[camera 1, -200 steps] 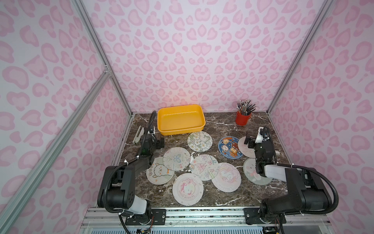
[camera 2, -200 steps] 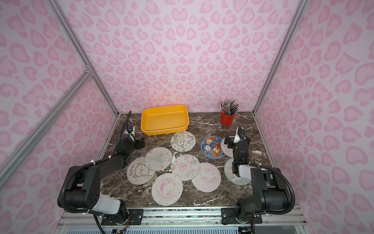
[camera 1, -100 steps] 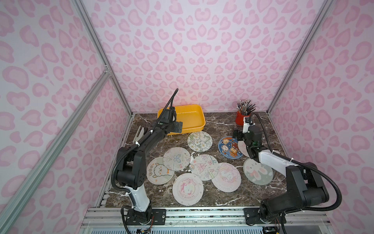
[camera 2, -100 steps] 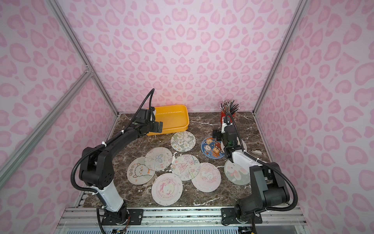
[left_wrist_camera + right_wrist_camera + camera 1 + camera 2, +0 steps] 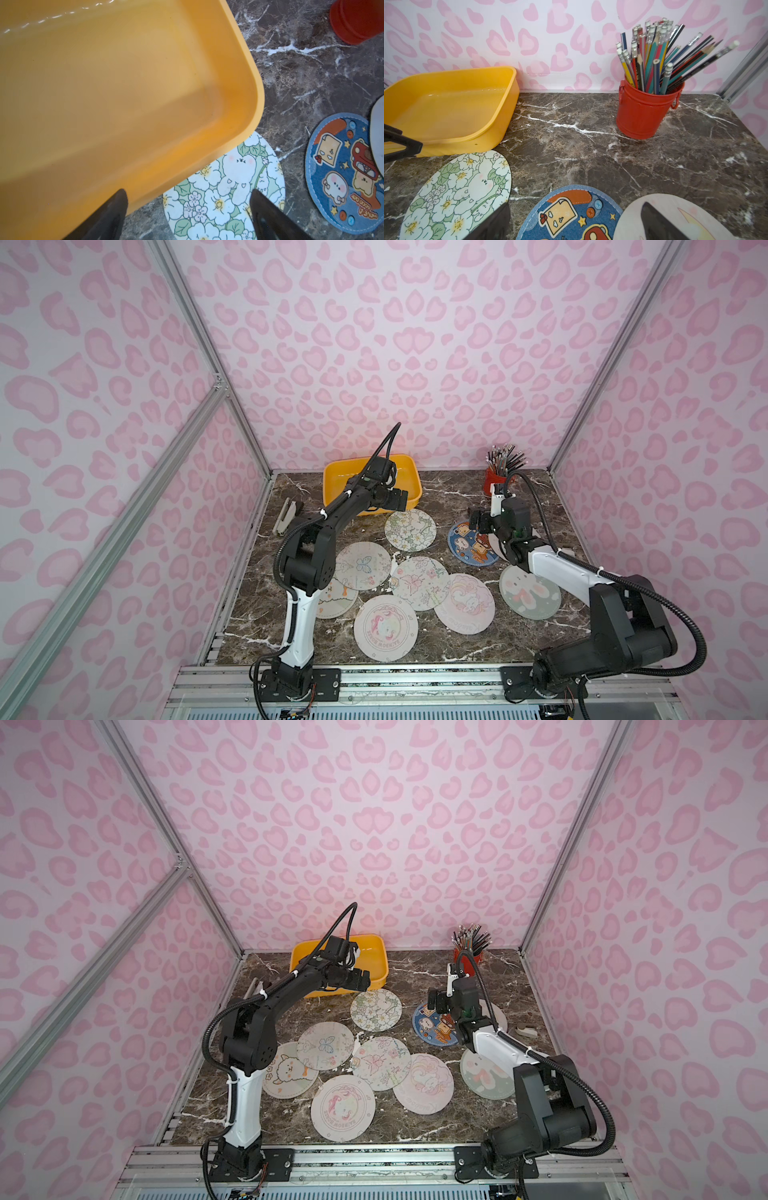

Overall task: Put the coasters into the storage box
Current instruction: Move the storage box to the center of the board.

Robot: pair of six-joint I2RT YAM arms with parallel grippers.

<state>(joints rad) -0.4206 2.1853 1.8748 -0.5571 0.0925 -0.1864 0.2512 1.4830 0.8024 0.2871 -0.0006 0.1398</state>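
blue coaster (image 5: 471,551) under r end effector (image 5: 575,205)

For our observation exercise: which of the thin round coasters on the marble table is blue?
The thin round blue coaster printed with cartoon toast, beside the round white-flower coaster; all others are pale.

On the dark marble bench (image 5: 453,489) the shallow yellow plastic storage box (image 5: 336,483) stands at 11 o'clock by the back wall, the small red metal pencil cup (image 5: 490,479) at 1 o'clock. Just before the box's near right corner lies the round floral-print coaster (image 5: 410,529); at its 3 o'clock, apart, lies the round blue toast-print coaster (image 5: 467,545), a pale round coaster (image 5: 500,1017) touching its 3 o'clock edge. Near the centre the pale butterfly-print coaster (image 5: 363,566) overlaps the pale sheep-print coaster (image 5: 338,599) at its 7 o'clock; the pale bunny-print coaster (image 5: 528,591) lies at 4 o'clock.
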